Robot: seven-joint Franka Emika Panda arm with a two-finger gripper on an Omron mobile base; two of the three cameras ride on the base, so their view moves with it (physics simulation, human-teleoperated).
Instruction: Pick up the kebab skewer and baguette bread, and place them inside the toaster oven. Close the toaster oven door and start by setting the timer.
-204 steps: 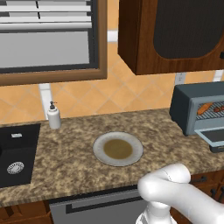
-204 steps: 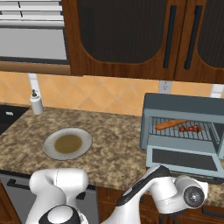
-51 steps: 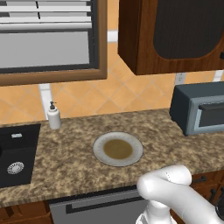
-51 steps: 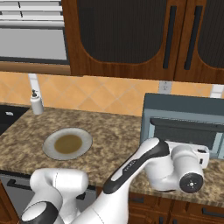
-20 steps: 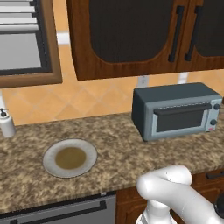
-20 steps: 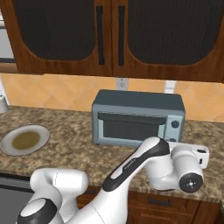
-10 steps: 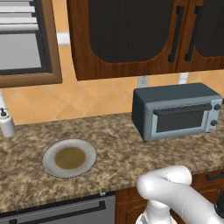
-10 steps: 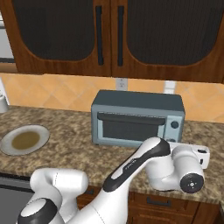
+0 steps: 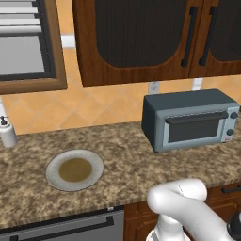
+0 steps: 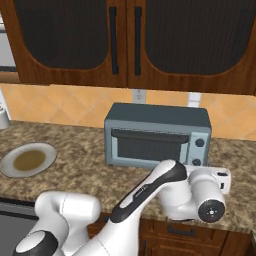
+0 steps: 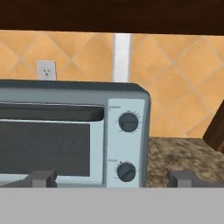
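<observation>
Status: toaster oven [image 10: 157, 135] sits on the worktop [image 9: 122, 155] against the tiled wall, and its toaster oven door [image 10: 150, 145] is up flush with the frame, so we judge the close step done. The plate [image 9: 74, 169] left of the oven is bare apart from a brownish centre, with no kebab skewer or baguette bread on it. The glass is too dark for us to confirm either is inside; we assume they are, but that's inference from the bare plate and the shut door.

What's left, as we read it: set the timer. Two knobs [image 11: 128, 122] sit stacked on the right-hand panel, upper and lower. We can't read the markings, so we can't say which one is the timer.

Tool [image 11: 111, 177]: released, fingers spread wide, nothing between them. In the hand view the tips frame the lower knob and the door's right end, near the oven front but apart from it. No contact.

Materials and shapes:
- Oven: boxy blue-grey sheet metal, matte, rounded top corners. Lighter grey control panel.
- Door: dark ribbed-looking glass in a grey frame, with a dark horizontal handle bar along the top.
- Knobs: small, round, dark, with a ridge across. Likely needs a pinch and twist.
- Worktop: speckled brown granite look, flat and hard.
- Plate: round, pale grey rim, shallow.
- Behind: orange diagonal tile, a white outlet, and dark wood cabinets above.
</observation>
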